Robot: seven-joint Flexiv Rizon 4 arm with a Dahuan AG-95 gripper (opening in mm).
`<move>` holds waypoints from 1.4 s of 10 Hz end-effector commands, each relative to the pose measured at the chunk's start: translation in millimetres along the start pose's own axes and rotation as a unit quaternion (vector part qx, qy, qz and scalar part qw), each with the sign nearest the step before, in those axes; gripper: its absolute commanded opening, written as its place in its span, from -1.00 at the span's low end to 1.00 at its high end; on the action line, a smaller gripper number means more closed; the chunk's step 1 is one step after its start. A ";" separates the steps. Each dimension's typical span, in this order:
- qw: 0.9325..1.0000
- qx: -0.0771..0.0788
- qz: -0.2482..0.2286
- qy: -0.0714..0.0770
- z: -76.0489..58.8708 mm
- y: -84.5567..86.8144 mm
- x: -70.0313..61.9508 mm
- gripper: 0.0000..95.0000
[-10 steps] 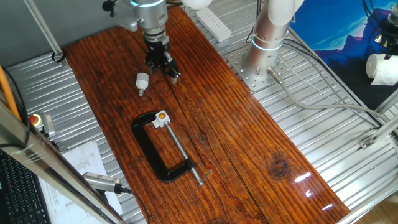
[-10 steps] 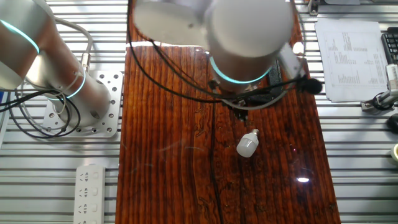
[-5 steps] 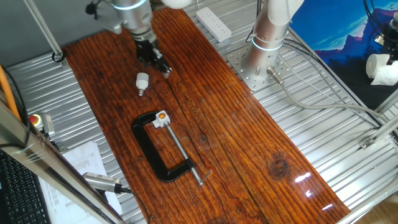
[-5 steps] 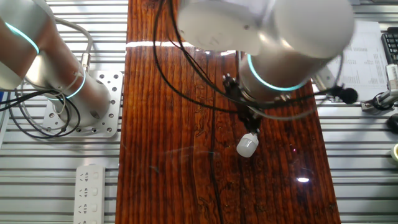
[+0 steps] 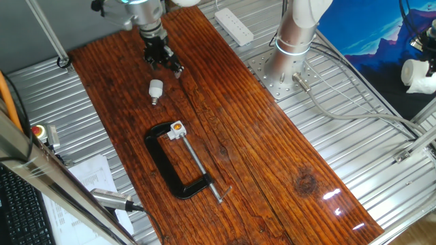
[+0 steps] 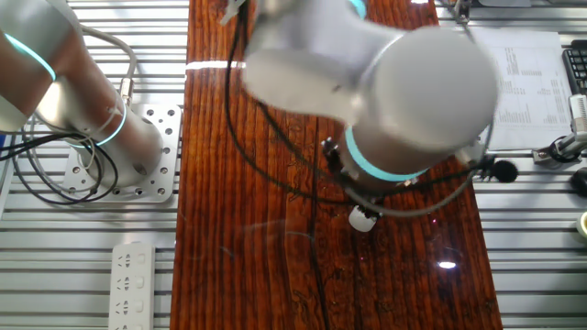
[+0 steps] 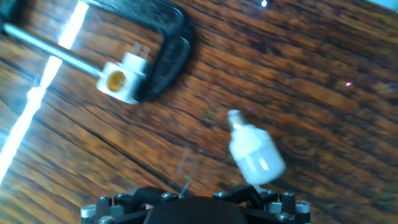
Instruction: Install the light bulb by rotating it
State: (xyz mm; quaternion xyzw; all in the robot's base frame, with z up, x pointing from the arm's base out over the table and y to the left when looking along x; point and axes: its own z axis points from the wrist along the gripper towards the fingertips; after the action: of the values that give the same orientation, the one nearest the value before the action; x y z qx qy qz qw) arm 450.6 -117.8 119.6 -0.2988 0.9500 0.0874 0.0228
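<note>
The light bulb (image 5: 155, 89) lies on its side on the wooden board (image 5: 238, 143), white with a short silvery base. My gripper (image 5: 167, 66) hovers just beyond it, toward the board's far end, fingers spread and empty. In the hand view the light bulb (image 7: 255, 152) lies close ahead on the right, base pointing away. The white socket block with orange centre (image 7: 118, 81) sits farther off, held in a black C-clamp (image 7: 171, 53). In the fixed view the socket (image 5: 176, 128) and clamp (image 5: 170, 167) are nearer the camera. From the other side my arm hides most of the bulb (image 6: 363, 218).
A white power strip (image 5: 234, 26) lies beside the board's far end. The arm's base (image 5: 293, 41) stands on the metal table at the right. A white roll (image 5: 419, 75) is far right; papers (image 6: 514, 82) and a red button (image 5: 39, 131) lie off the board.
My gripper has moved toward the board's far-left end, away from the clamp. In the other fixed view my arm now covers most of the bulb. The bulb has not moved.
</note>
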 end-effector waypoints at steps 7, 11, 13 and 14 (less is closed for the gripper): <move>1.000 0.007 0.026 -0.007 -2.8 -32.1 -0.8 0.60; 1.000 0.004 -0.017 -0.024 5.6 -49.7 0.9 0.60; 0.999 0.000 -0.037 -0.037 11.5 -54.9 4.7 0.60; 0.999 -0.005 -0.026 -0.042 11.7 -55.3 5.2 0.60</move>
State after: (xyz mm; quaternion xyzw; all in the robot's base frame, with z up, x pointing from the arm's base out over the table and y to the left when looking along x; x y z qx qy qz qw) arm 476.4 -161.5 101.8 -0.2931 0.9527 0.0743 0.0300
